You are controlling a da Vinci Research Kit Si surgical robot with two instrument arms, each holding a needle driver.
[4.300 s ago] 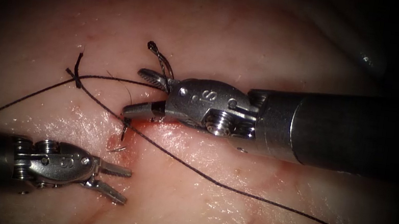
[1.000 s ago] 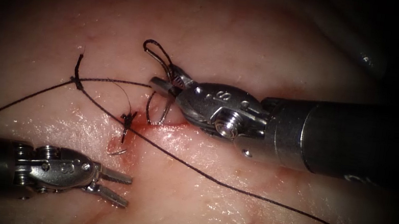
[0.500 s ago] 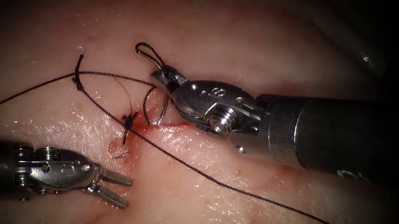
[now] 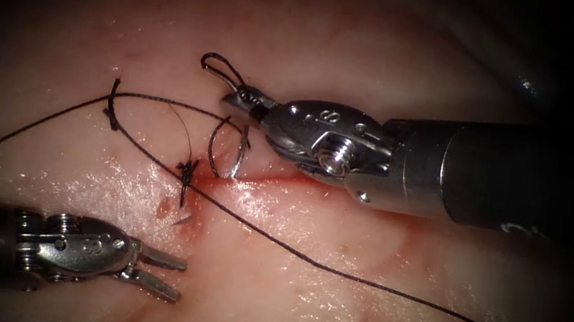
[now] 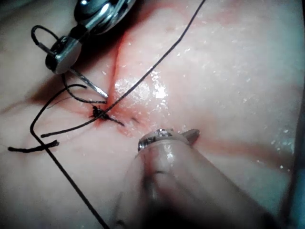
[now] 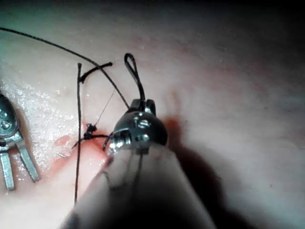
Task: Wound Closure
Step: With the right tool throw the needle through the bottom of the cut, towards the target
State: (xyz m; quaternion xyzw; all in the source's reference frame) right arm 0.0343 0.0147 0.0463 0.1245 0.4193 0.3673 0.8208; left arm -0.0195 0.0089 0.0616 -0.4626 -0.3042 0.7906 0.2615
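Right tool point(image 4: 240, 96) fingers gripping needle point(image 4: 226, 147) near its thread end, needle curving down into tissue point(image 4: 359, 59) at cut point(image 4: 262, 180), thread point(image 4: 332, 270) looping left, knot point(image 4: 186, 170) lying beside cut, left tool point(image 4: 160, 272) fingers gaping, holding nothing.

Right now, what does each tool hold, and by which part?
Right tool: shut on the thin curved steel needle near its thread end, tip in the tissue. Left tool: open, empty.

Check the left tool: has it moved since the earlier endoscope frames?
Barely. The left tool, jaws open and holding nothing, sits slightly lower than before, a little farther below the knot at the cut's left end.
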